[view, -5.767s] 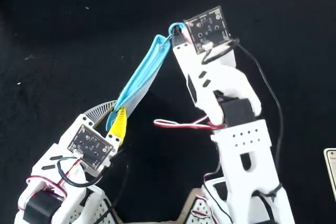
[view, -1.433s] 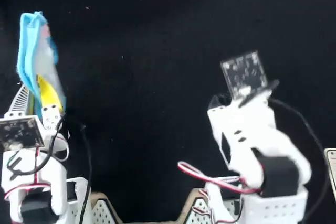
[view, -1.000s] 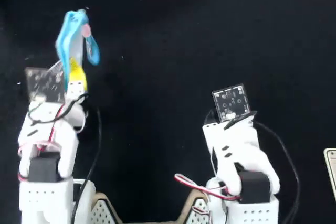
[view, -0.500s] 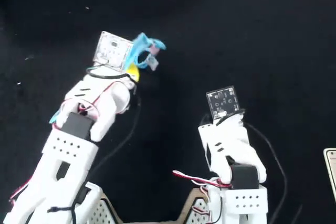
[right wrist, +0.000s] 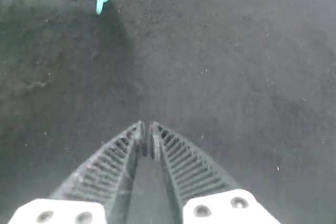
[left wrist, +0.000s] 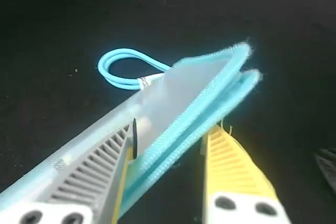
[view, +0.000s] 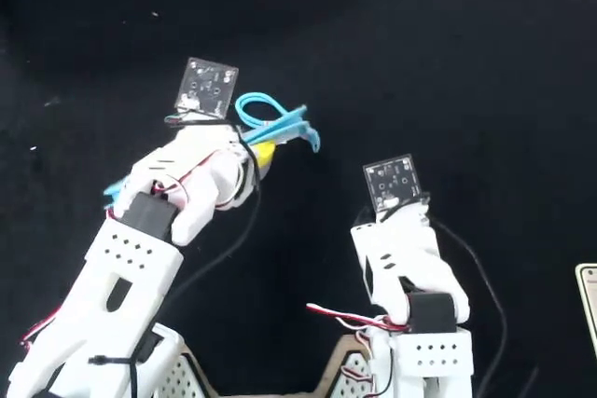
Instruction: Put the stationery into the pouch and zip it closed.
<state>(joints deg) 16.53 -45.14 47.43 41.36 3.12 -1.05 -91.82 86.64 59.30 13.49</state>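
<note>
Item: pouch (view: 283,128), edge-on in your left gripper (left wrist: 173,129) above the black table (view: 466,62), left of centre.
Detail: your left fingers, one yellow and one grey, are opening, loosening off the pouch's translucent wall just behind its blue ribbed border. The blue cord loop (left wrist: 123,69) trails free off the far corner, touching neither arm. You cannot tell from here whether the stationery is inside or whether the zip is fully run. Your right gripper (right wrist: 146,132) sits low near its base, well apart from the pouch, fingers pressed together on nothing. It appears parked, leaving the left arm room to set the pouch down.
</note>
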